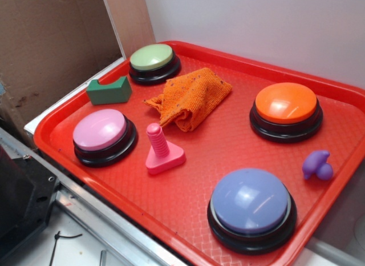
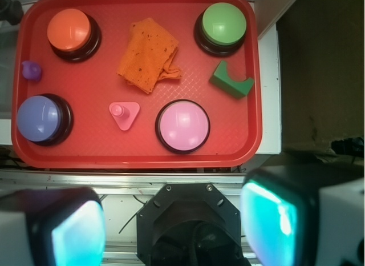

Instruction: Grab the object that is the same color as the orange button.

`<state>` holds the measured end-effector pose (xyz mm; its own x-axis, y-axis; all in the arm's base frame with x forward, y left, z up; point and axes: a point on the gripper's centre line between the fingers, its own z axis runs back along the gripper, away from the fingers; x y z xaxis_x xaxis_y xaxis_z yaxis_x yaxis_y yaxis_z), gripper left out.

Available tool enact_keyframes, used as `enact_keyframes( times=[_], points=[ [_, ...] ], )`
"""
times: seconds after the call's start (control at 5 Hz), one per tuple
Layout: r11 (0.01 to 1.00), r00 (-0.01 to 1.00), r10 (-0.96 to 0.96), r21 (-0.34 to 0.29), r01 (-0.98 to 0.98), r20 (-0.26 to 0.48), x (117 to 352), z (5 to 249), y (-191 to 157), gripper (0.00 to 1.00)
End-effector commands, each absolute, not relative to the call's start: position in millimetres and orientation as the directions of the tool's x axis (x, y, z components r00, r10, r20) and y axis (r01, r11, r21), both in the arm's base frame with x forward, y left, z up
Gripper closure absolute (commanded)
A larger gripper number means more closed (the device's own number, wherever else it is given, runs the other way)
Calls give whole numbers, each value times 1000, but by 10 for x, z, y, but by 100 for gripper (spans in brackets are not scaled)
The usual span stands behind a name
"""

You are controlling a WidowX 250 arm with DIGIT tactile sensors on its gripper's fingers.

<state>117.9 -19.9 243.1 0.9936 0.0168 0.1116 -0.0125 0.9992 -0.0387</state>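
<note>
the orange rag [image 2: 147,55] is seen folded at the upper centre of the red tray [image 2: 137,154], between the orange button [image 2: 69,28] and green button [image 2: 223,24]. the gripper [image 2: 171,223], blurred at the bottom edge, appears held open and empty.

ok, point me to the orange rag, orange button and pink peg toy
orange rag [image 1: 191,97], exterior view, middle of the folded cloth
orange button [image 2: 68,28], wrist view, centre of the dome
pink peg toy [image 1: 155,138], exterior view, on the upright post
</note>
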Motion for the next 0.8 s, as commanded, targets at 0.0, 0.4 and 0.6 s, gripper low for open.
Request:
enact_keyframes(
  times=[0.0, 0.4, 0.6],
  points=[
    [999, 994, 17, -39, -13, 112, 1179, 2431, -199, 0],
    [984, 982, 178, 3, -178, 66, 2176, 2492, -113, 0],
    [915, 916, 399, 42, -401, 49, 2253, 2418, 139, 0]
  ],
)
